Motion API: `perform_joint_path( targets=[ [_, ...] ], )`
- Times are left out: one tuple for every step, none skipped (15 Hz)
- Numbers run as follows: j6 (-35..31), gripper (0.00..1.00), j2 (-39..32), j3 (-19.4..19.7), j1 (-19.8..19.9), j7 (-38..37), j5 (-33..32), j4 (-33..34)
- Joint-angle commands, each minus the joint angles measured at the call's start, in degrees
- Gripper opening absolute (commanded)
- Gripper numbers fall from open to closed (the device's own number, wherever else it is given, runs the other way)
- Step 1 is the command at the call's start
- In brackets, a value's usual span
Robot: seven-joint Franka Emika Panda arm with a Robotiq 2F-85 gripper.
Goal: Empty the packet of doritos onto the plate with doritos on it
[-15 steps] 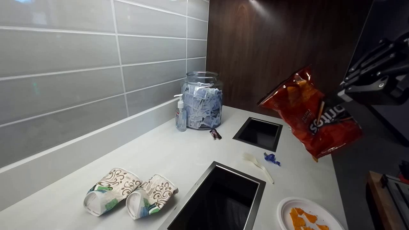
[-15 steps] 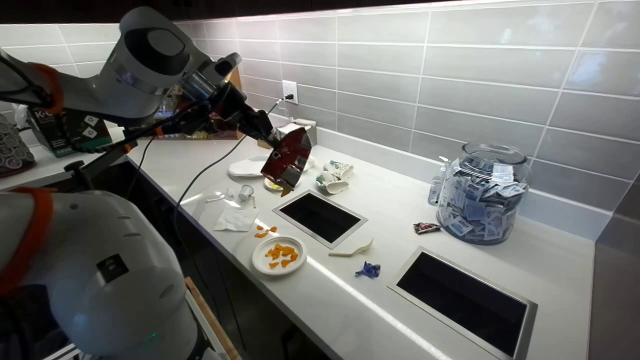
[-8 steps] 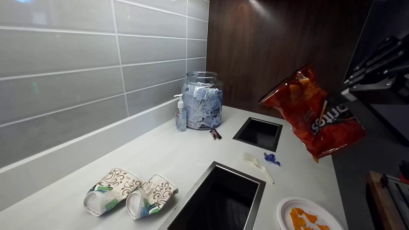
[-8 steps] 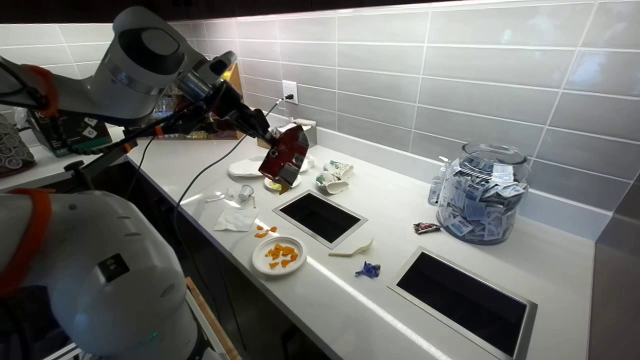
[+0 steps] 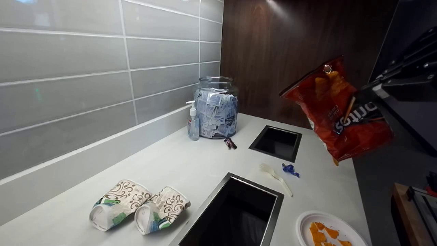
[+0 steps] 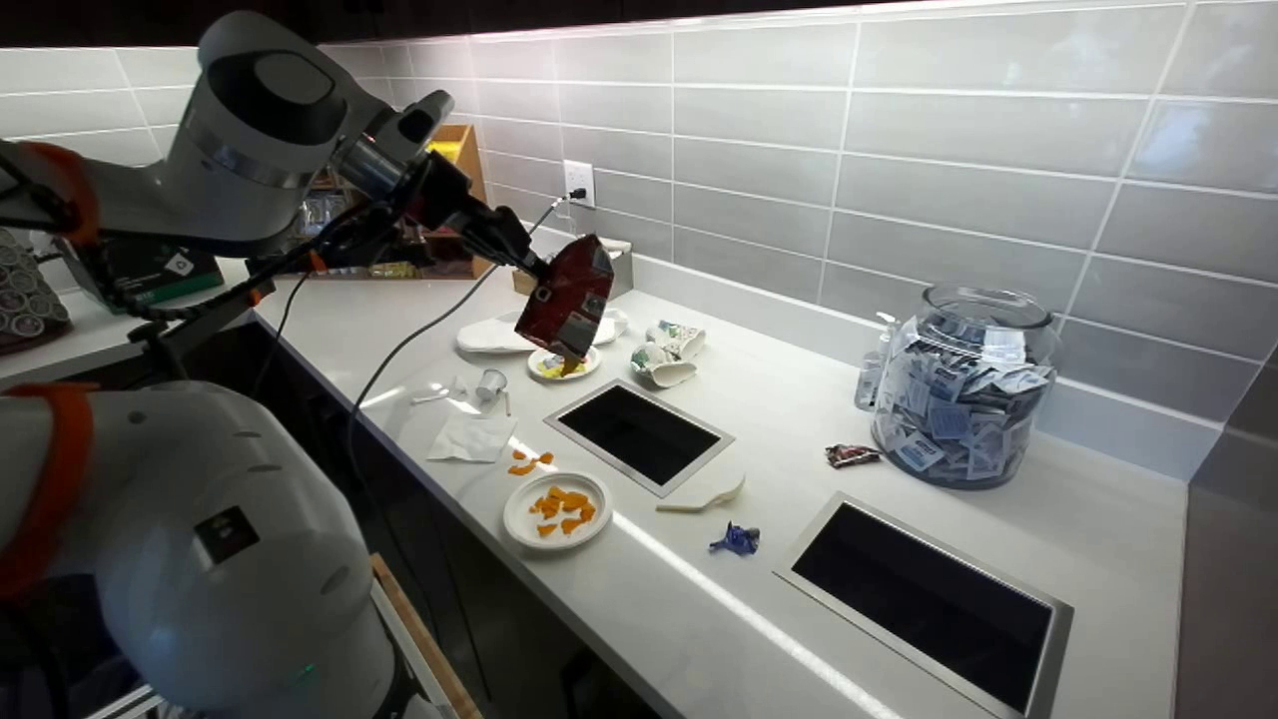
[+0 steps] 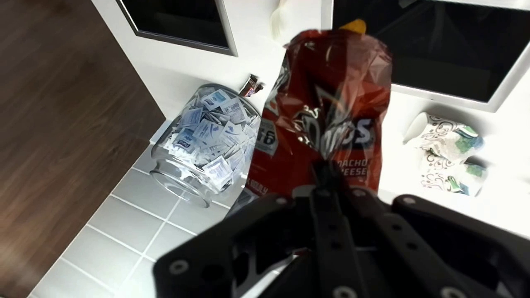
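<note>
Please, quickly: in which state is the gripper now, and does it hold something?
Gripper: closed, holding the packet of doritos in the air.

1. The packet of doritos (image 5: 336,112), red-orange foil with a dark logo panel and white letters, hung in the air, creased and tilted; an orange chip (image 5: 335,162) poked out at its lower end.
2. In both exterior views it showed above the plate with doritos (image 6: 521,514), well apart from it.
3. That plate, round and white, lay flat on the near side, its orange chip pieces (image 5: 318,236) loosely gathered.
</note>
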State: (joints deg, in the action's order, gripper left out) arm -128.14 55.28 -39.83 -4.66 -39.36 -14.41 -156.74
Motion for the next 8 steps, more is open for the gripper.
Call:
perform_joint_path(
  targets=[
    [-0.46,0.00,3.28,-1.15,-0.73,-1.15,-1.59,-1.90],
    [0.31,0.00,3.31,-1.31,-0.63,-1.53,-1.11,-1.68],
    [0.66,0.00,2.76,-0.93,-1.13,-0.51,-0.55,-1.44],
    [0.42,0.00,1.90,-0.32,-2.12,1.52,-0.35,-1.43],
    [0.88,0.00,2.21,-0.78,-1.52,0.28,0.21,-0.86],
    [1.48,0.00,1.52,-0.69,-1.85,1.27,0.25,-0.32],
    [1.93,0.00,1.72,-0.70,-1.91,0.68,0.67,-0.32],
    [3.63,0.00,2.29,-1.14,-1.61,-0.35,1.03,-0.32]
  ],
)
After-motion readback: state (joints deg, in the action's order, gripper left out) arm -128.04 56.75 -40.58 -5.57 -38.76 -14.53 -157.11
